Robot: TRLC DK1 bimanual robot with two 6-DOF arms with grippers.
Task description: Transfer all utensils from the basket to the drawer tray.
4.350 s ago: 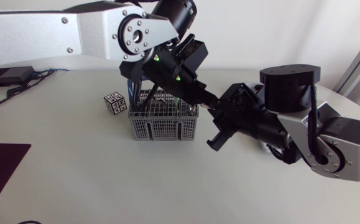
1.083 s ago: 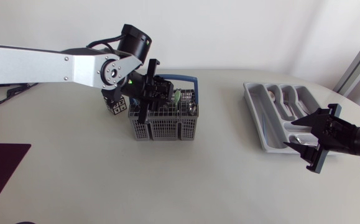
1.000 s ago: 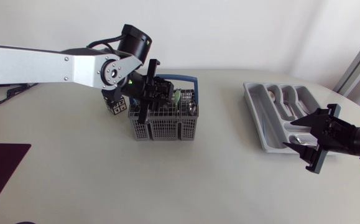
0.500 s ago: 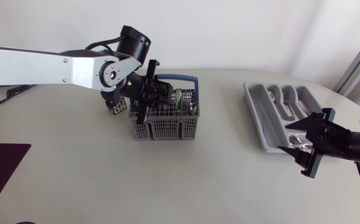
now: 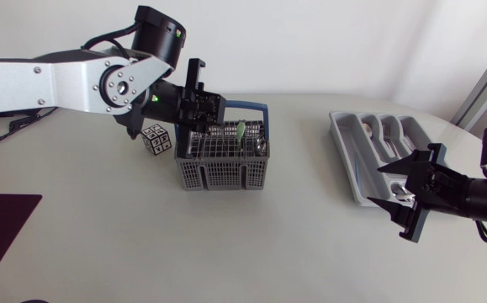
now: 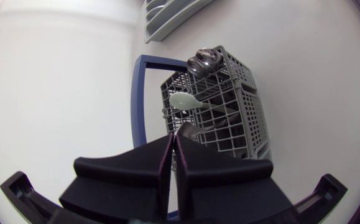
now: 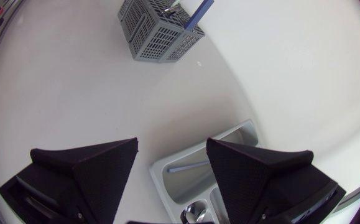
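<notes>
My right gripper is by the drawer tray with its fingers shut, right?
Not quite. The right gripper is by the drawer tray, but its fingers stand wide open, holding nothing. The right wrist view shows it.

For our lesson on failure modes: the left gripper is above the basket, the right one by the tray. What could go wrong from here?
1. The left gripper is shut over the basket; whether it grips anything is unclear, so any hold might slip.
2. The blue handle, close beside it, might snag a lift.
3. The right gripper, open over the drawer tray's end, might block the drop.
</notes>
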